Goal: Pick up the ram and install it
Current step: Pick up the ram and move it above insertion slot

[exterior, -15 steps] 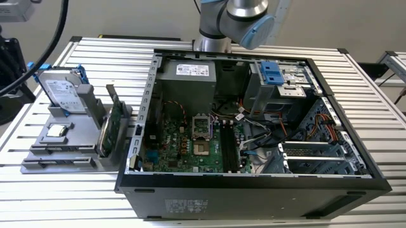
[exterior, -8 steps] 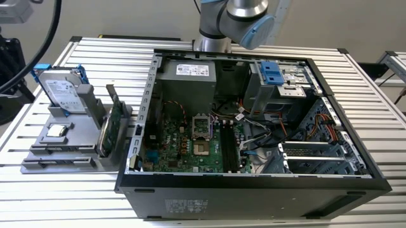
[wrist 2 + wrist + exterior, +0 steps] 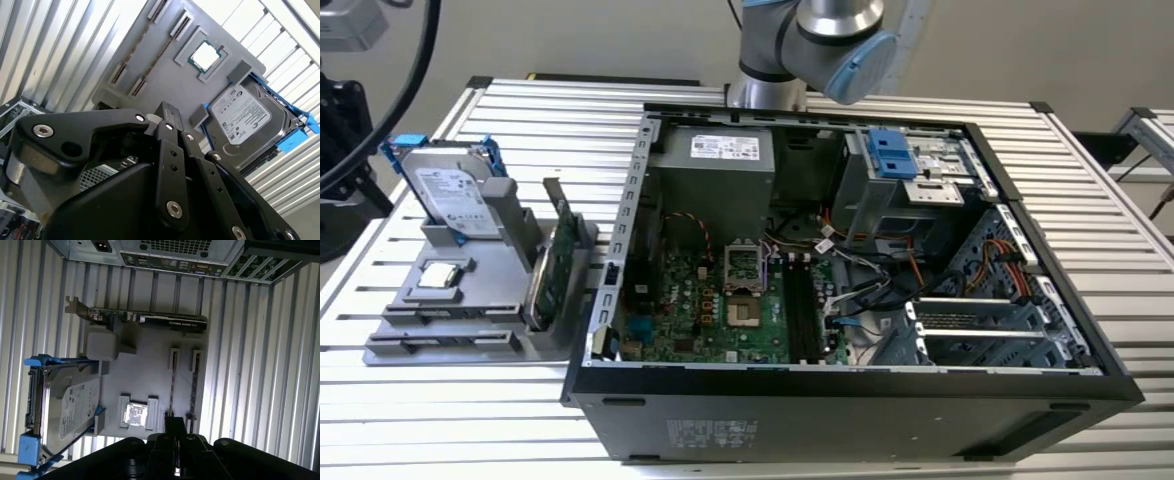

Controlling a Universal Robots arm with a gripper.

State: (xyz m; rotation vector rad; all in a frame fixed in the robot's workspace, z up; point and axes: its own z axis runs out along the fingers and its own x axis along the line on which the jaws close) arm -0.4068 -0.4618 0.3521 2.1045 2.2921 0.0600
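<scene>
Thin, dark green-black ram stick [image 3: 173, 385] is seen edge-on in the first wrist view, stood upright in one of two narrow slotted holders on a flat grey plastic fixture tray [image 3: 150, 360]. A second thin strip is seated in the holder just beside it, and which of the two is meant cannot be told. On the same tray are carried a silver hard drive with blue rails [image 3: 70, 405], a small square silver processor chip [image 3: 136, 415] in a grey frame, and a long expansion card [image 3: 150, 319] stood on edge at the side nearest the open black computer case [image 3: 854, 400]. The tray is set on the slatted aluminium table [image 3: 454, 420], at the exterior view's left of the case. The black claw [image 3: 175, 423] is held well above the tray, roughly over one end of the ram holders, with its fingertips drawn together and nothing seen gripped between them. The step in hand is judged to be the approach for the pick: nothing has been lifted, and the black memory slots [image 3: 798, 305] on the green motherboard [image 3: 707, 300] look unfilled. A grasp is judged to call for the jaws to be spread, turned across the stick's thin edge and centred along its length, since little room is left by the neighbouring strip and the holder walls.
</scene>
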